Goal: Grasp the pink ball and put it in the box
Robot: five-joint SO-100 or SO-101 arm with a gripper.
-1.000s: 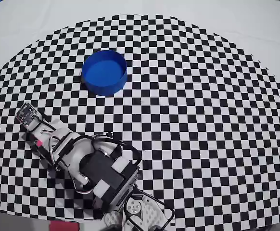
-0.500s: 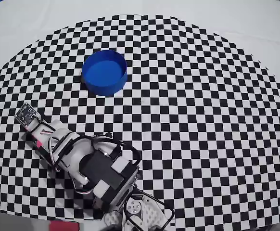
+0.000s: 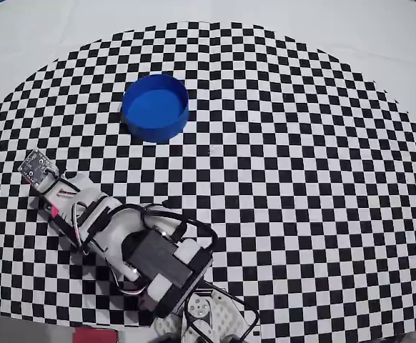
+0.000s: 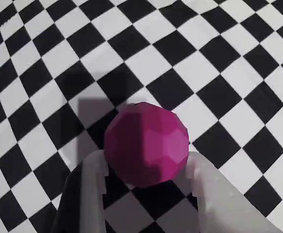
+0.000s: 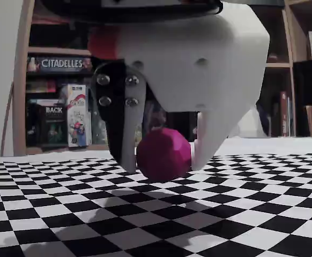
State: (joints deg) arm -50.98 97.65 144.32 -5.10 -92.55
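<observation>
The pink ball is held just above the checkered cloth between my gripper's two fingers. In the fixed view the ball hangs clear of the cloth, with the dark finger against its left side and the white finger against its right. The gripper is shut on the ball. The box, a round blue tub, stands at the upper left of the overhead view, several squares beyond the arm. There the arm's wrist hides both ball and fingers.
The round checkered cloth lies on a pale table. The arm's base is at the bottom edge of the overhead view. Shelves with game boxes stand behind the table in the fixed view.
The wrist has shifted slightly up and to the left in the overhead view, and the arm's dark block has shifted down. The blue box has not moved.
</observation>
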